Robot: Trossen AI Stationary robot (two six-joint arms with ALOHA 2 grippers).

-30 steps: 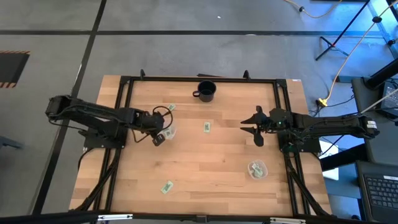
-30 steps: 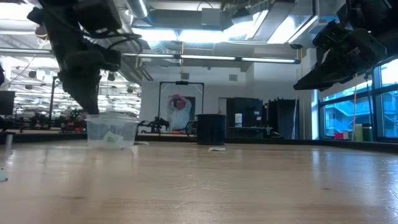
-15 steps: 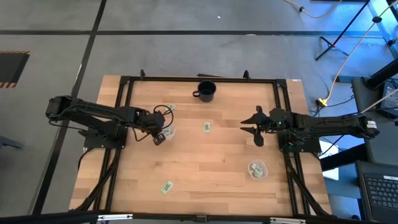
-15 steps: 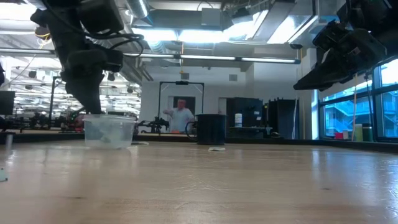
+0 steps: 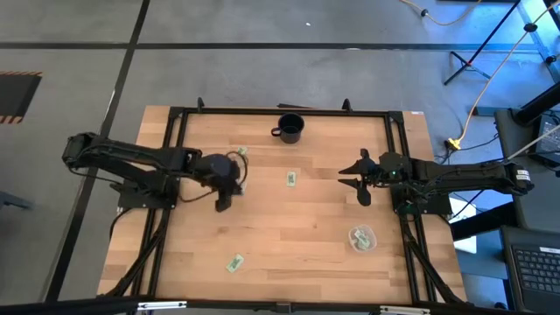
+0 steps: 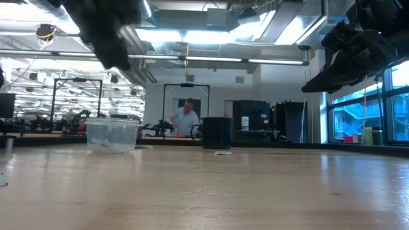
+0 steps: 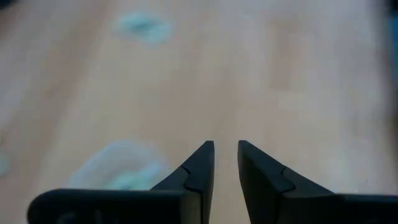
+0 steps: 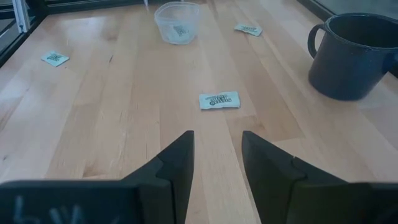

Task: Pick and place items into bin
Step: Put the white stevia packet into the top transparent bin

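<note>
Small green-and-white packets lie flat on the table: one in mid-table [image 5: 291, 179] [image 8: 219, 99], one near the far left [image 5: 242, 151] [image 8: 249, 28], one at the near left [image 5: 234, 262] [image 8: 55, 58]. A clear bin [image 6: 113, 134] [image 8: 178, 22] stands at the left with a packet in it. My left gripper [image 5: 224, 197] [image 7: 225, 144] hangs above and beside this bin, slightly open, with nothing between its fingers. My right gripper [image 5: 350, 181] [image 8: 216, 135] waits open above the table's right side, pointing toward the middle packet.
A black mug [image 5: 290, 129] [image 8: 351, 56] stands at the far middle. A second clear bin [image 5: 361, 238] holding packets sits at the near right. A black frame [image 5: 175, 157] runs along the table's sides. A person stands in the room beyond the table.
My left gripper has risen up out of the left bin and turned as it went, leaving a packet lying inside the bin. The right arm has kept still.
</note>
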